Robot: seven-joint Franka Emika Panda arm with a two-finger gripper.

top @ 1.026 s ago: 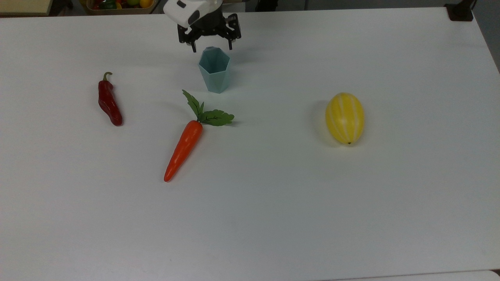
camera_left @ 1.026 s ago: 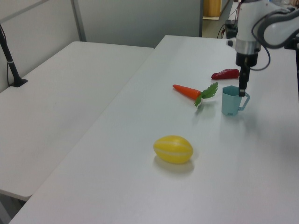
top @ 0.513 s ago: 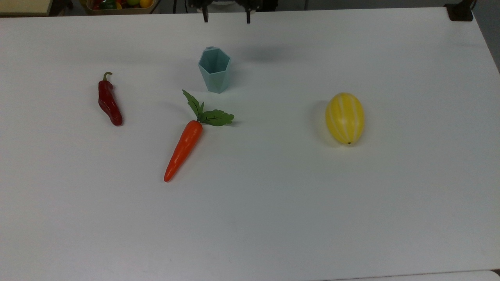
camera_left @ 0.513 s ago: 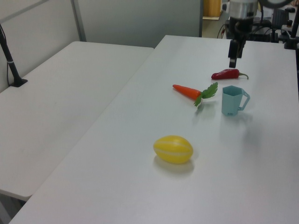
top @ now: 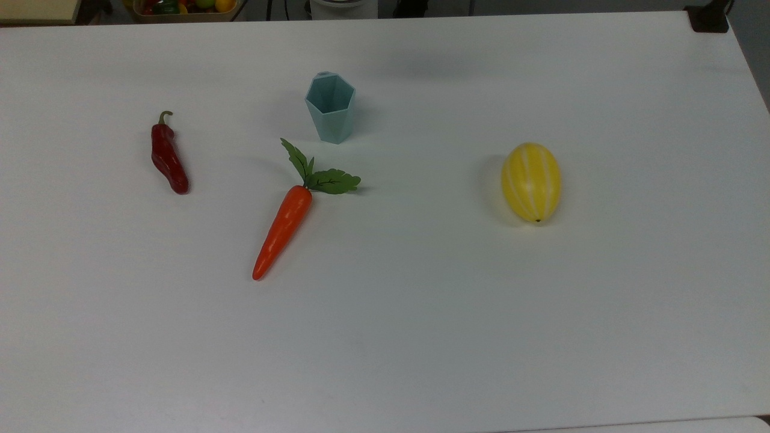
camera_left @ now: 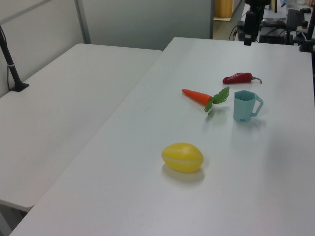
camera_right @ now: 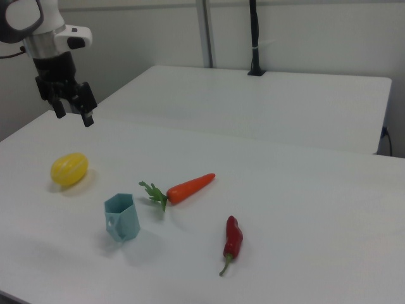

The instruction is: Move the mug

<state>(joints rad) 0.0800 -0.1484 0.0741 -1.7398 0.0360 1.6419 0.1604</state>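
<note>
Carrot (top: 283,230) nearest in top view, leaves toward mug (top: 330,108). Mug upright on bench (top: 421,313), nothing visible inside, between chili (top: 168,157) and melon (top: 531,181). Gripper (camera_right: 72,113) high above bench, fingers spread, holding nothing.

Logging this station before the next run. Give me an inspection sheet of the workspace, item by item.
Surface: white table, no spills or marks seen.
Job's things: mug stands upright, apart from everything else, handle toward the left view's right.
Clutter: carrot lying down, its leaves toward the mug; red chili pepper at the top view's left; yellow melon at the top view's right.
Grippers: gripper open, raised well above the table, holding nothing.
Cables: dark cables behind the table's far edge in the left view.
Surroundings: second white table alongside; black post on it; bin of produce beyond the top view's upper edge of the table.
</note>
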